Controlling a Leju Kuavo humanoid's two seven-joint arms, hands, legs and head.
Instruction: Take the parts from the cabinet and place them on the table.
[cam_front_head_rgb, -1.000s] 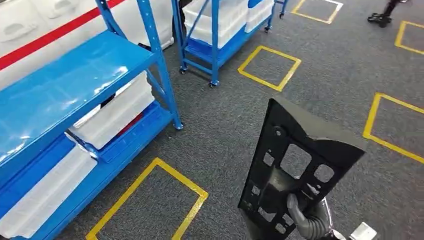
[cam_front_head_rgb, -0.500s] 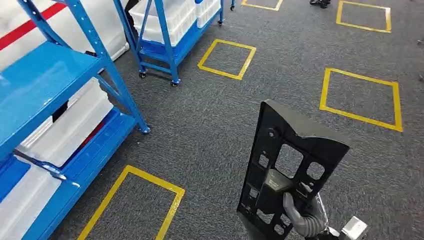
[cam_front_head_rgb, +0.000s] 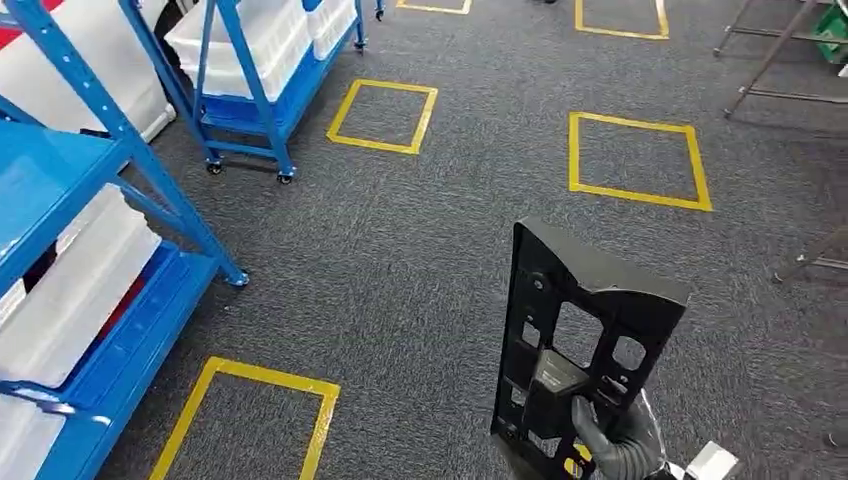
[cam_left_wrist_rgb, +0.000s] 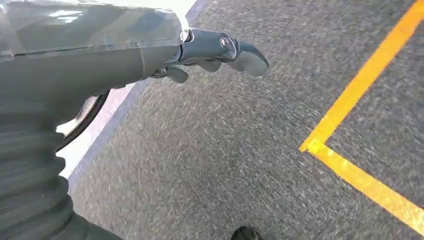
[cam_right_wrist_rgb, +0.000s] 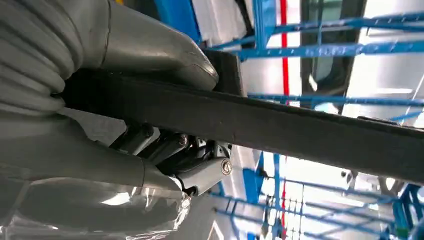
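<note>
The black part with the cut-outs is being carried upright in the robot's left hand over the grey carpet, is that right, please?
Not quite: the black part is carried upright over the grey carpet in the right hand, as the head view shows. The left hand hangs with nothing in its fingers.

No words, numbers or brand marks can be read anywhere. The black part (cam_front_head_rgb: 585, 340) carries a small pale patch near its lower middle that may be a label, but it is too small and blurred to make out.
</note>
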